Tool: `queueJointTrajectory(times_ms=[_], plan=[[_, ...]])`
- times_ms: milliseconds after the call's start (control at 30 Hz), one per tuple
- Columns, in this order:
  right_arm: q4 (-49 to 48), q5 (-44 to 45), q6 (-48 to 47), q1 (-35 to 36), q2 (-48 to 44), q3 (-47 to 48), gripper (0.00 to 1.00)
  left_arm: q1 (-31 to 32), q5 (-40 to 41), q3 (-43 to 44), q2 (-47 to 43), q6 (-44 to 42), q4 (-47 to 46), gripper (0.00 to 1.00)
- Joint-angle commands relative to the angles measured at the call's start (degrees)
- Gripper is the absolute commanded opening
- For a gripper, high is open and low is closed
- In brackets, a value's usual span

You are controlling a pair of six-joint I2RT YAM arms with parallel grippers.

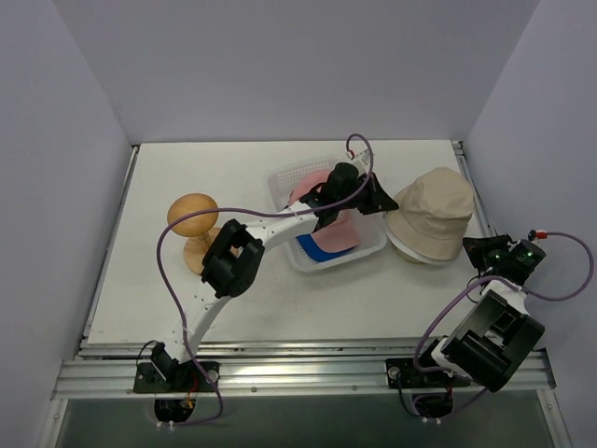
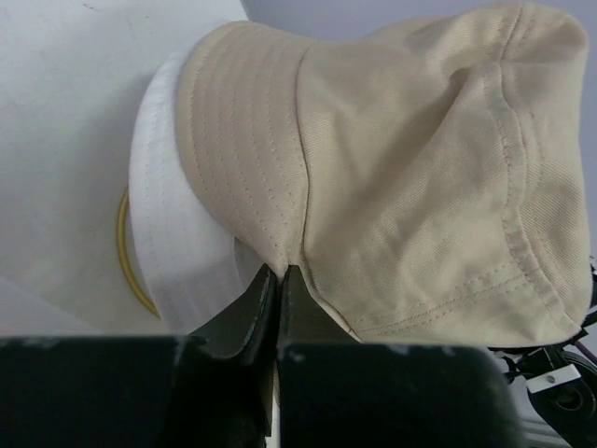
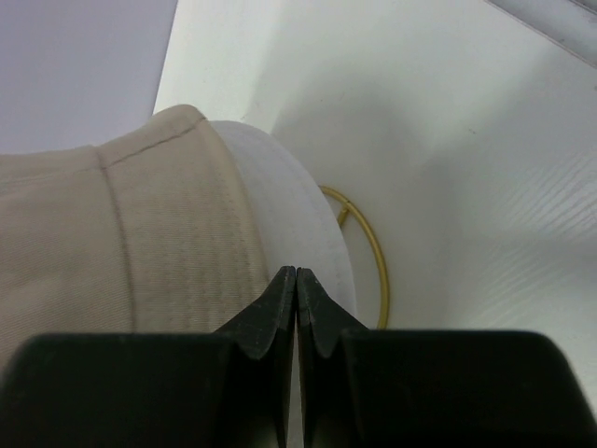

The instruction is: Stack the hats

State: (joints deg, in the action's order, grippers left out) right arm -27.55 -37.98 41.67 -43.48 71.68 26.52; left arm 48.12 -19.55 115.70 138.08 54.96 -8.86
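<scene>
Beige cotton filled the left wrist view. The beige bucket hat (image 1: 431, 213) sat crown up, brim down, on a whitish hat (image 2: 177, 233). The pair stood on the table (image 1: 168, 299) at 3 o'clock from the clear basket (image 1: 371, 246), and a thin yellow ring (image 3: 373, 247) lay under the white rim.

The left gripper (image 2: 277, 280) reached over the basket and met the bucket hat at its 9 o'clock edge. Its jaws were drawn together and the brim's hem ran right into the tips, so they looked pinched on that fabric rather than closed on nothing. The right gripper (image 3: 296, 280) sat just beside the hat's 4 o'clock side, jaws pressed tight with nothing between them. Its tips aimed at the white rim, though I could not tell whether they touched it.

From above the bucket hat was near round, with no long axis worth naming. What mattered was that its brim flared out toward 9 o'clock, edge-on to the left jaws, so the left arm was the one placed to move it.

The pink baseball cap (image 1: 306, 185) and the bright blue cap (image 1: 328, 245) lay in the basket, at 9 o'clock from the pinch and partly under the left arm. By my reading, two hats were stacked and two were not. A lift by one hem would likely let the far side sag or drag the whitish hat along.
</scene>
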Motion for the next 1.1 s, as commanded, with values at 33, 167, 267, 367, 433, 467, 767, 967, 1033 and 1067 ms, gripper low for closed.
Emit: queueJointTrajectory(times_ms=[33, 167, 267, 367, 433, 467, 767, 967, 1033, 1067], plan=[[-1.54, 0.8, -1.77, -0.29, 2.32, -1.21, 0.0, -0.48, 3.47, -0.38, -1.85, -4.77, 6.4, 0.02], [-2.24, 1.32, -1.94, -0.37, 3.55, -1.65, 0.0, -0.66, 3.64, -0.83, -1.85, -5.12, 6.23, 0.03], [-2.68, 1.68, -2.21, -0.29, 4.87, -1.74, 0.0, -0.66, 3.99, -0.56, -1.85, -5.65, 6.49, 0.03], [-3.47, 1.94, -2.21, -0.29, 6.01, -1.65, 0.0, -0.66, 4.43, 0.05, -1.5, -6.27, 7.46, 0.08], [-3.83, 1.68, -2.03, -0.29, 6.28, -1.65, 0.0, -0.66, 3.91, -0.03, -1.59, -6.35, 6.85, 0.2], [-3.57, 1.68, -2.03, -0.37, 6.19, -1.48, 0.0, -0.74, 3.65, -0.3, -1.67, -6.27, 6.32, 0.25], [8.54, 7.47, -4.84, -0.72, -2.33, 2.39, 0.12, -0.75, 1.27, -1.09, -4.22, -5.66, 2.45, 0.52], [12.7, 8.45, -5.81, -3.7, -4.01, 3.54, 0.47, -0.92, 0.74, 1.01, -3.52, -5.39, 2.62, 0.53], [12.09, 5.64, -5.28, -5.03, -3.22, 3.62, 0.48, -0.92, 0.74, 2.16, -2.56, -5.48, 3.85, 0.51], [11.91, 4.68, -5.28, -6.25, -3.04, 3.88, 0.49, -0.92, 0.74, 3.03, -2.29, -5.39, 4.29, 0.48]])
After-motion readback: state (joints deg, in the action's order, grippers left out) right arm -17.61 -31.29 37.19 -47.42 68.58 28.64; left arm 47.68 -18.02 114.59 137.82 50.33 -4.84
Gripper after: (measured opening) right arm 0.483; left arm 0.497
